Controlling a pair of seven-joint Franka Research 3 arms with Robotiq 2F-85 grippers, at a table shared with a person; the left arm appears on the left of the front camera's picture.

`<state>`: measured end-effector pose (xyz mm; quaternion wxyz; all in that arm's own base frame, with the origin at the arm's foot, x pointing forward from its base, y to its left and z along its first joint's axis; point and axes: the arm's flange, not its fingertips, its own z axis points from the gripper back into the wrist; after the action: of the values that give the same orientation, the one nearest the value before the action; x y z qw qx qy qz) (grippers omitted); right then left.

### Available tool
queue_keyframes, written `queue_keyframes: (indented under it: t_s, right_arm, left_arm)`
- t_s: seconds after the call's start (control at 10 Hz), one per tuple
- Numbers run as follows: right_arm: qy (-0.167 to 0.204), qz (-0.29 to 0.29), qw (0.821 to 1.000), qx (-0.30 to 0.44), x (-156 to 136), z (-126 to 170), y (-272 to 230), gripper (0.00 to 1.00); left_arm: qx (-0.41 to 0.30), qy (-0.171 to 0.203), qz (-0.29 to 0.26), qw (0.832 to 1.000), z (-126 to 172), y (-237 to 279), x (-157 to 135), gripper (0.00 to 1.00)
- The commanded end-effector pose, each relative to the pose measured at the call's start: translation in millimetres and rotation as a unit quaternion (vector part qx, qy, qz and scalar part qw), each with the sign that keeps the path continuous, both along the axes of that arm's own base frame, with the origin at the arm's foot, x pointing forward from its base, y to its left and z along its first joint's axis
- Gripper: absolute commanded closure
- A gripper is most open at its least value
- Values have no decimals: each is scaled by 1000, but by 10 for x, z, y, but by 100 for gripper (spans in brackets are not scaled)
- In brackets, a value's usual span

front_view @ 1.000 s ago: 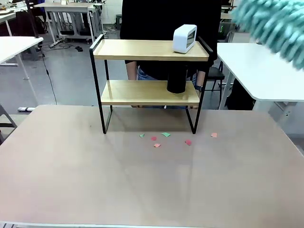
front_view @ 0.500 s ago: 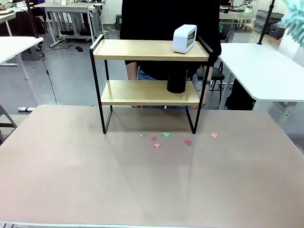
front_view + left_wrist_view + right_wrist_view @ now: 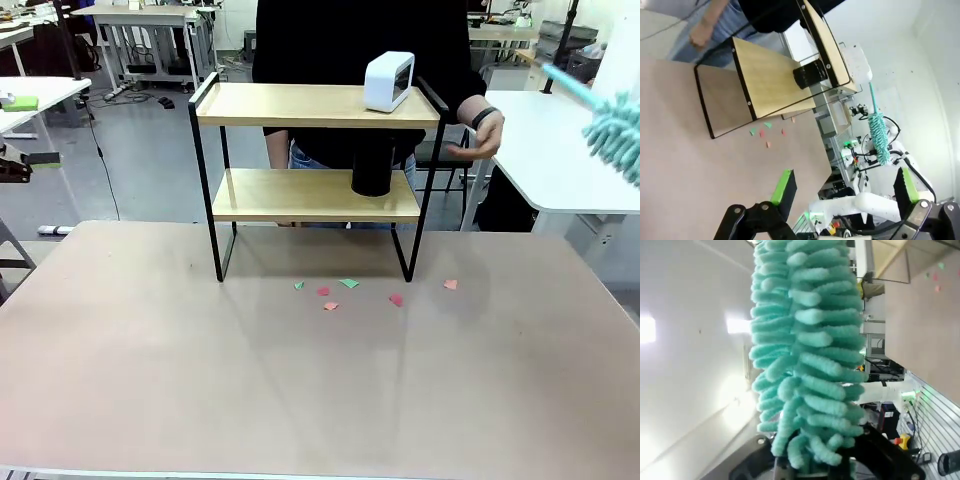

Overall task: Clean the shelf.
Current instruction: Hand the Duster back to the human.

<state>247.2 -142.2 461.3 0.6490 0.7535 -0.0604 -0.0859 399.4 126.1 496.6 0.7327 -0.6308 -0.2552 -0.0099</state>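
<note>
— So where's the shelf (image 3: pixel 315 165) in all this?

— Far side of the beige desk (image 3: pixel 300 390), middle, with a person standing right behind it. A white boxy gadget (image 3: pixel 389 81) sits on the top board at its right end, a black cylinder (image 3: pixel 371 172) on the lower board beneath it. Paper scraps (image 3: pixel 345 289) lie on the desk just in front of its feet.

— And the duster?

— The teal microfiber duster (image 3: pixel 612 135) is up at the right, well apart from the shelf. The right gripper (image 3: pixel 812 467) has its fingers clamped on the end of its fluffy head.

— The left one?

— The left gripper (image 3: pixel 840 192) hovers over the desk, fingers spread wide, holding nothing.

— How would you do it well?

— I'd bring the duster in level with the top board from its bare left end and sweep lightly, easing off before the gadget so it isn't knocked over the edge. The lower board has less headroom, so I'd flatten the angle and keep clear of the black frame.
</note>
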Motion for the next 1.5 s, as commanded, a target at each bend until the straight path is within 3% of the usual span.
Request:
queue_keyframes:
  t_s: [0.0,0.3,0.4,1.4]
  right_arm:
    - [23,-18,1000,3,76,-231,-26,90]
    - [46,-52,997,-26,156,-283,23,90]
    - [47,-29,998,-4,141,-333,-118,90]
    - [47,-29,998,-4,141,-333,-118,90]
  left_arm:
    - [7,-21,27,999,159,34,-89,0]
    - [7,-21,27,999,159,34,-89,0]
    - [7,-21,27,999,159,34,-89,0]
    - [7,-21,27,999,159,34,-89,0]
